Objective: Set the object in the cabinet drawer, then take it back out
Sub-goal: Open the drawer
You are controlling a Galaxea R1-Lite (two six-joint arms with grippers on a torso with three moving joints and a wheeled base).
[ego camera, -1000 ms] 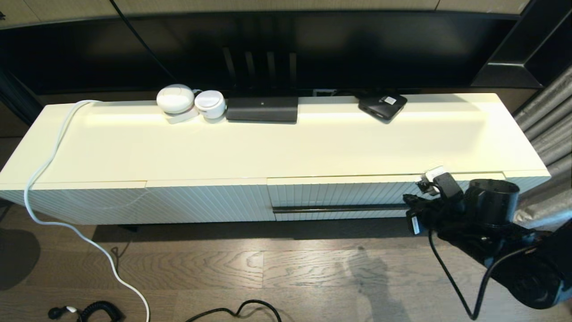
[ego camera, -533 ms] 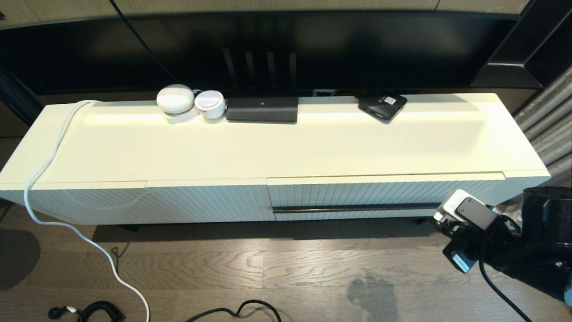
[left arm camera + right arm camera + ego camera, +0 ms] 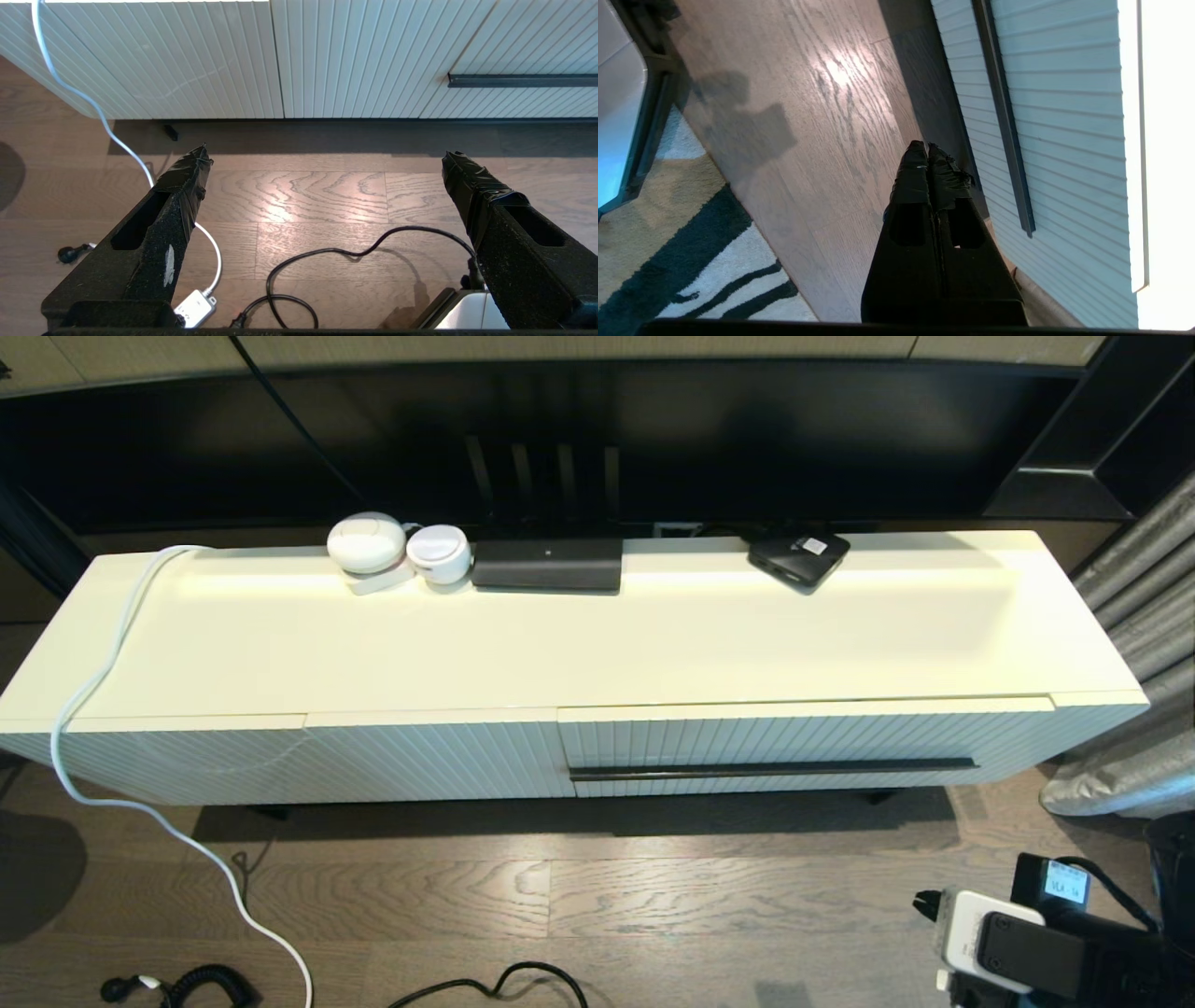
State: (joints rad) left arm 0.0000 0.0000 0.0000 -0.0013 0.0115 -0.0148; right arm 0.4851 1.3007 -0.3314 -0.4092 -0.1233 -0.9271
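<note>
While the cabinet drawer [image 3: 803, 747] sits flush, the clenched, apparently empty right hand [image 3: 927, 151] hangs over floor [image 3: 653, 896].

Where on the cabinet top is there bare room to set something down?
The cabinet top is bare across its front and middle, from the white cable at the left end to the right end. The back edge is crowded: two white round devices, a black box, a small black box.

Cabinet drawer [image 3: 803, 747] shut, right half of cabinet [image 3: 579, 644]; router [image 3: 547, 565] and box [image 3: 799, 557] on cabinet's back edge.
</note>
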